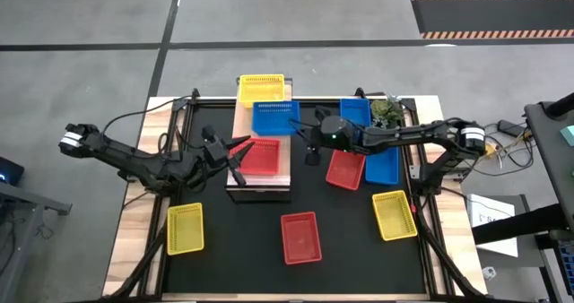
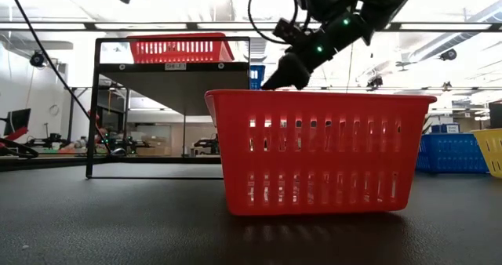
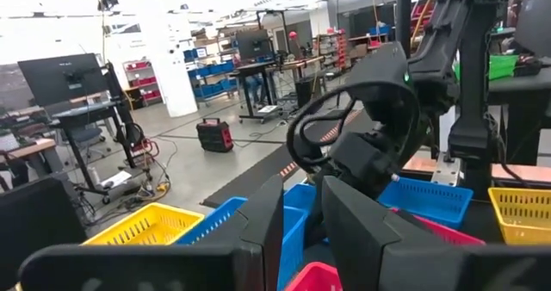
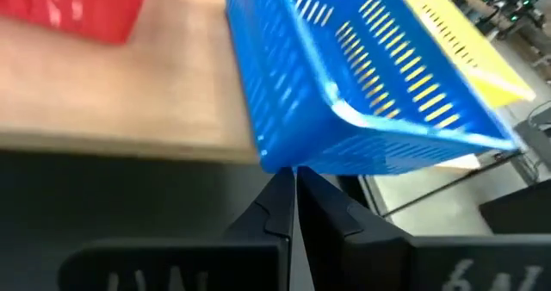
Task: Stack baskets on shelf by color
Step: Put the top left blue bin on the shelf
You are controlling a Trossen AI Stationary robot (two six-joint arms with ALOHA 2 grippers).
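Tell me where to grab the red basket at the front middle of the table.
Pinch a rim wall of the red basket from straight above, I'd judge. It sits upright and open-topped, apart from the other baskets, and its thin mesh walls suit a two-finger pinch.

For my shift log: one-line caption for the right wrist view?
Right gripper, fingers shut, just below a blue basket overhanging the shelf edge.

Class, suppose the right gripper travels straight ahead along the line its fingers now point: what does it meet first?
Most likely the blue basket on the shelf: the right gripper's shut fingertips aim at its near corner, apparently just short of touching.
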